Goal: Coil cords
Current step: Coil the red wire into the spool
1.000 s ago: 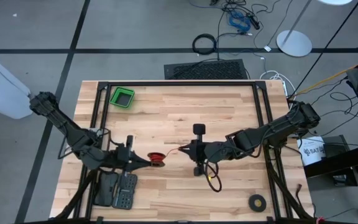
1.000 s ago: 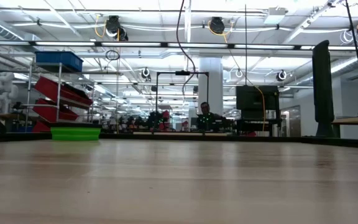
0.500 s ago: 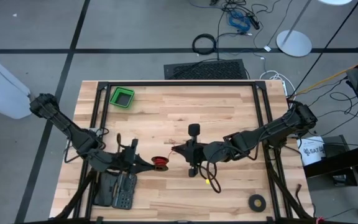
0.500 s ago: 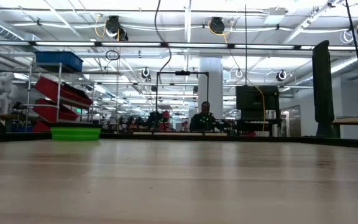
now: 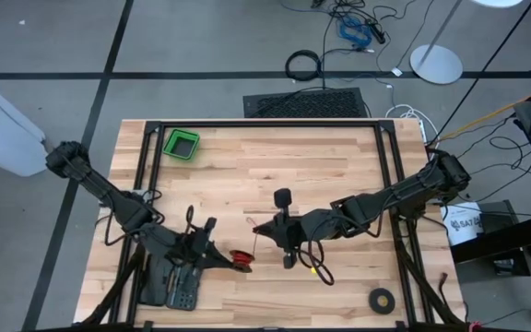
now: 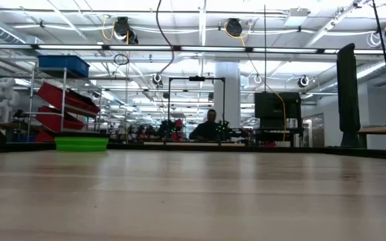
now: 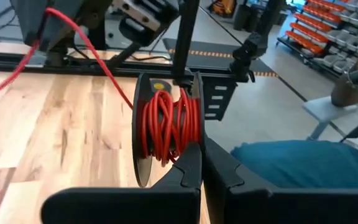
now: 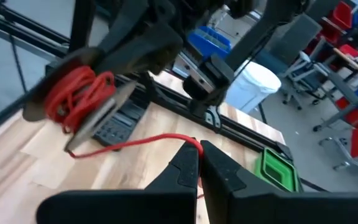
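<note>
Winding onto a small flat spool, the cord (image 7: 166,124) shows as thin red strands bunched between dark flanges, with a loose tail running off toward the right arm. You find it low on the bench (image 5: 339,157), toward the near edge and left of centre, just off the left arm's tip.

Your left pincer (image 5: 218,259) is clamped on the spool's rim, fingers together. Your right pincer (image 8: 197,152) is shut on the free tail, pinching it at the fingertips, near the middle of the bench.

Judge the cord as light, limp and slippery: it will not hold a shape by itself and will spring off the bundle if the tail goes slack. Take hold of the tail close to the bundle, and keep the spool gripped by its stiff flange, never by the soft windings.

The spool stands on edge, its axis roughly level. The tail's long run points from the bundle up and right across the bench to the right pincer.

A green bin (image 5: 182,144) sits well apart at the far left.
</note>
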